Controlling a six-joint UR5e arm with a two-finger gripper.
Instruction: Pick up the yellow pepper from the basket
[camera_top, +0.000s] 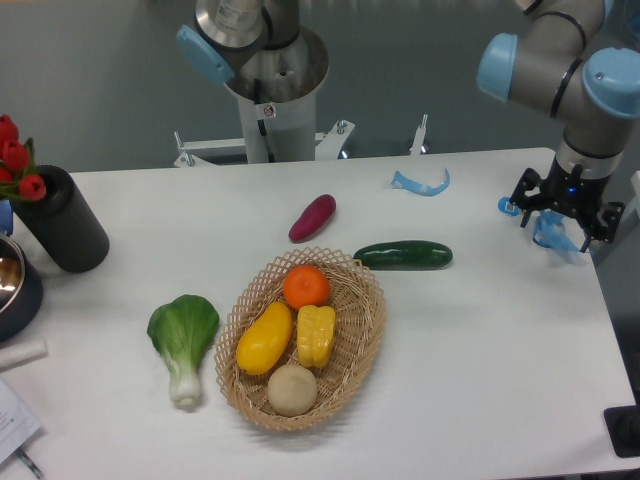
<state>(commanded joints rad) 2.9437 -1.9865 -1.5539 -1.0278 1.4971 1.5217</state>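
White table (480, 350), produce laid out, arm off to the far right.

Nearest: oval wicker basket (362, 345) holding a pale round item (292, 389), smooth yellow fruit (264, 338), yellow pepper (316, 335) right of centre just below an orange (306, 286). Beside the basket's left, bok choy (184, 335). Just beyond the rim, cucumber (403, 255) and purple sweet potato (312, 217). At left edge, dark cylinder with red tulips (60, 220). Farther right, gripper (562, 215) over the table's edge, dark-tipped fingers, spread or pressed unclear. Behind, grey wall (100, 80).
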